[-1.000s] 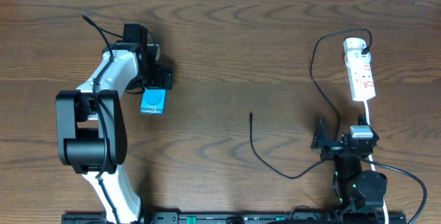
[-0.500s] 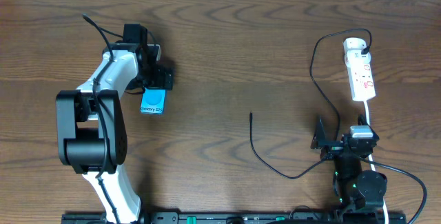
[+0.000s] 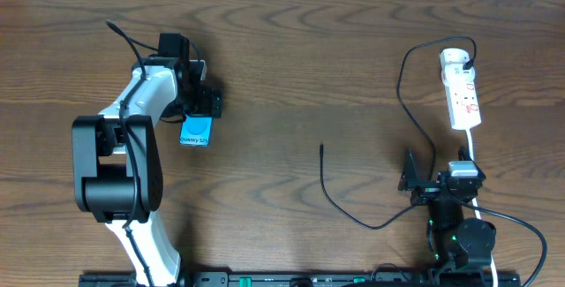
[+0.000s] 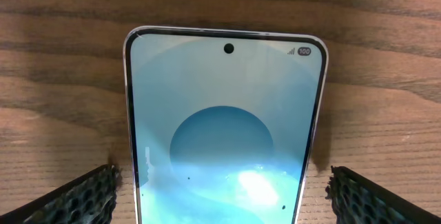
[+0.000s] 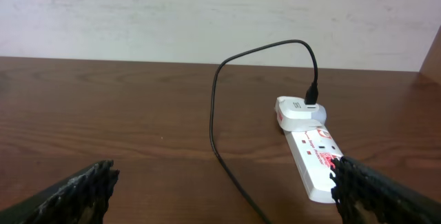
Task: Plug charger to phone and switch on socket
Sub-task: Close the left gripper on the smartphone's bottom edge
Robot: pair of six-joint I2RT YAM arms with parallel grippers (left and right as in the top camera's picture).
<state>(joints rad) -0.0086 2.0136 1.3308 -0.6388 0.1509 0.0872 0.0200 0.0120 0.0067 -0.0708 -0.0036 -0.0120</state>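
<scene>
The phone point(image 3: 196, 132), screen bright blue, lies flat on the wooden table at the left. It fills the left wrist view point(image 4: 224, 114). My left gripper point(image 3: 201, 110) is open and straddles the phone's middle, with a gap of bare wood between each finger and the phone's edge. The charger point(image 3: 340, 207), a thin black cable, runs from an adapter on the socket point(image 3: 463, 93) at the far right to a loose plug tip point(image 3: 321, 147) mid-table. My right gripper point(image 3: 422, 181) is open and empty, near the table's front. Ahead of it point(image 5: 224, 186) lie the charger point(image 5: 215, 114) and the socket point(image 5: 313, 151).
The strip's thicker white cord point(image 3: 471, 146) runs from the socket toward the right arm's base. A pale wall point(image 5: 207, 10) stands behind the table's far edge. Bare wood lies between the phone and the plug tip.
</scene>
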